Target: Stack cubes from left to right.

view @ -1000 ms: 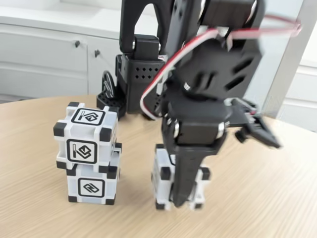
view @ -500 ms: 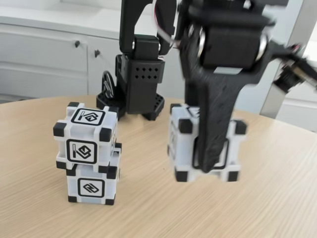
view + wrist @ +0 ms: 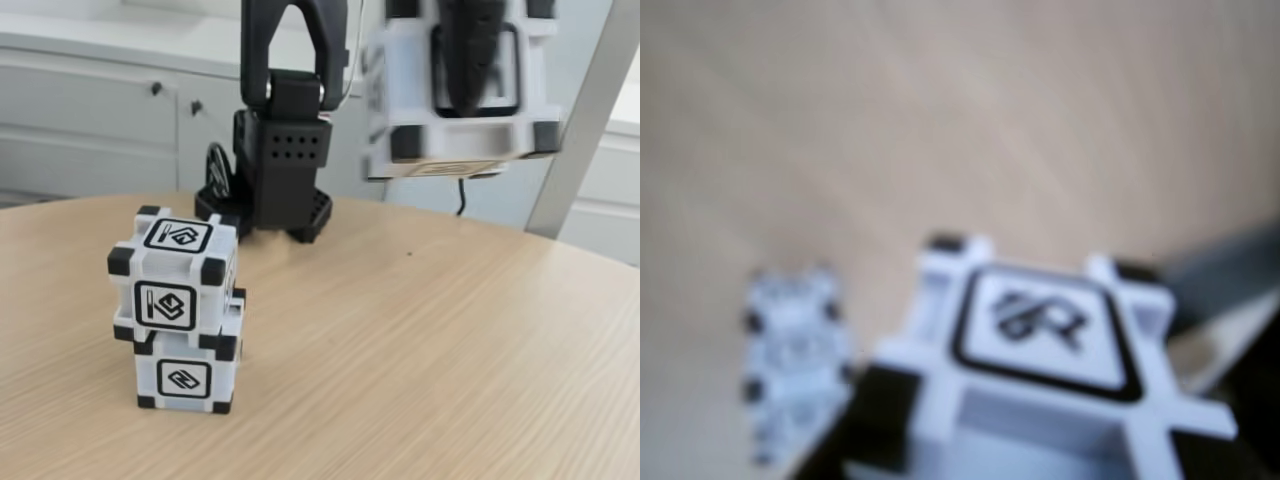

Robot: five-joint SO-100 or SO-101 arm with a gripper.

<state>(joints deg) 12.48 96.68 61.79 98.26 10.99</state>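
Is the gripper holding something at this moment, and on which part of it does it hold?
Yes. The gripper holds one cube lifted high above the table. A black finger runs down the middle of its front face; the opposite finger is hidden.

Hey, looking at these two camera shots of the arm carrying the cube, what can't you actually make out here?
- Fixed view: the lifted cube is motion-blurred and cut off by the top edge; a gripper finger covers its front glyph.
- Fixed view: the gripper above that finger is out of frame.
- Wrist view: the stack of two cubes is out of focus, so its glyphs are unreadable.
- Wrist view: the held cube's lower part runs off the bottom edge.
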